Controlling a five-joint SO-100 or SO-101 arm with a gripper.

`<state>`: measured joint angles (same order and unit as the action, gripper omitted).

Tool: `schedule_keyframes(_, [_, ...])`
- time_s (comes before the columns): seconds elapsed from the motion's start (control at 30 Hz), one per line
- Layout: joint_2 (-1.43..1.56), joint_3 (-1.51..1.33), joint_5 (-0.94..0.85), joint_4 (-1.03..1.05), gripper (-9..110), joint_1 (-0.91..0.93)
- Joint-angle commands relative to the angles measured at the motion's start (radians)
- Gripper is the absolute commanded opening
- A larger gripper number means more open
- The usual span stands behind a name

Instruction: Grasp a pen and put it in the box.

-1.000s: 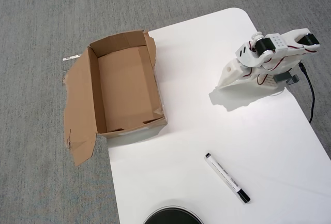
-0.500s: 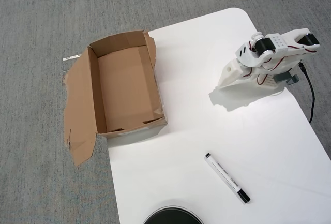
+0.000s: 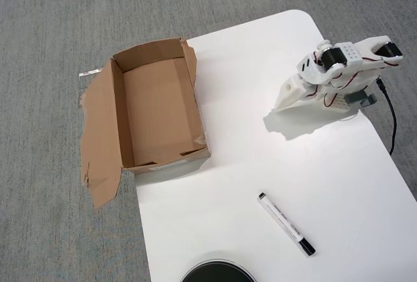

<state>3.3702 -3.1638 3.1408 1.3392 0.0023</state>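
Pen (image 3: 286, 224) on table; box (image 3: 118, 119) well apart

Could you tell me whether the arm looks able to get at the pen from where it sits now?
Probably yes: the pen lies alone on bare table, nothing between it and the folded arm.

The box (image 3: 159, 109) is matt brown corrugated cardboard with ragged, torn flap edges. The bench (image 3: 247, 67) is smooth, matt white. The pen (image 3: 285, 223) has a smooth white printed barrel and a black cap. The arm (image 3: 339, 73) is white plastic with black parts. The floor (image 3: 52, 21) is rough grey carpet.
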Motion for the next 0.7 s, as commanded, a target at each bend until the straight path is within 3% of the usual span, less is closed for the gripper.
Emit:
schedule_keyframes(0.0, [0.058, -0.021, 0.002, 0.031, 2, -0.007])
schedule_keyframes(0.5, [0.060, -0.018, -0.002, 0.023, 1, -0.018])
schedule_keyframes(0.67, [0.060, 0.015, -0.002, 0.020, 2, -0.162])
